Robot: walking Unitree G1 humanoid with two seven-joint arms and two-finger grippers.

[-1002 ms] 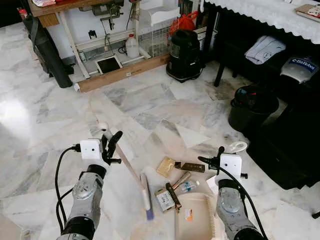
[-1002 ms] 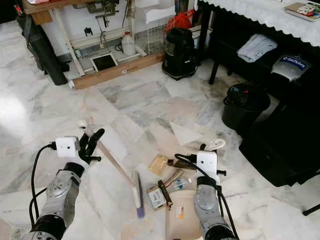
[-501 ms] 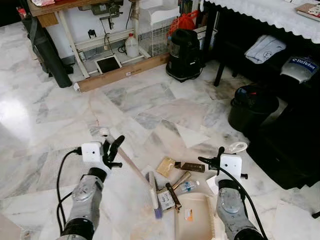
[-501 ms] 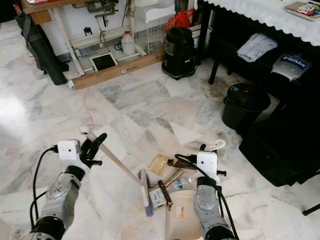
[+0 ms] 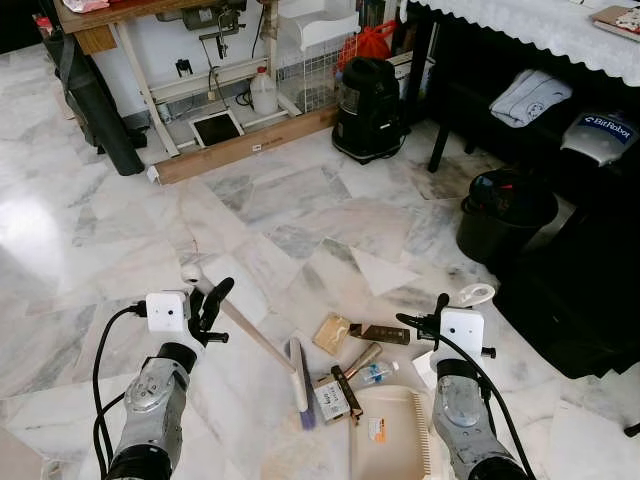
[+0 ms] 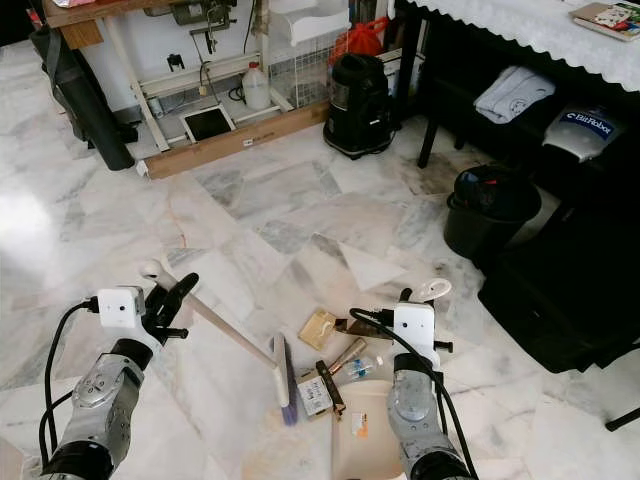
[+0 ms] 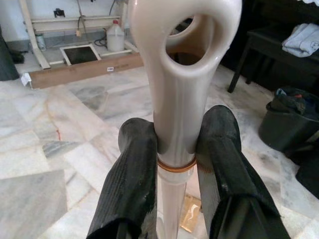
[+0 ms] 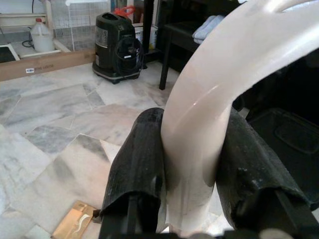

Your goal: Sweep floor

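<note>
Sweeping in hand, by the look of it: marble floor (image 5: 300, 200) with litter heap at six o'clock. Broom (image 5: 255, 338) slanting from left pincer (image 5: 208, 305), clamped on the cream handle just below its hanging loop, down to the brush head touching the litter (image 5: 345, 365). Dustpan (image 5: 392, 435) lying at five o'clock, open mouth beside the heap, handle gripped by right pincer (image 5: 438, 312). Next, probably: drawing the head rightward to push cartons and bottle into the pan, pan kept flat. Readable: "BitRobot" on a bag (image 5: 603, 135) at two o'clock.
</note>
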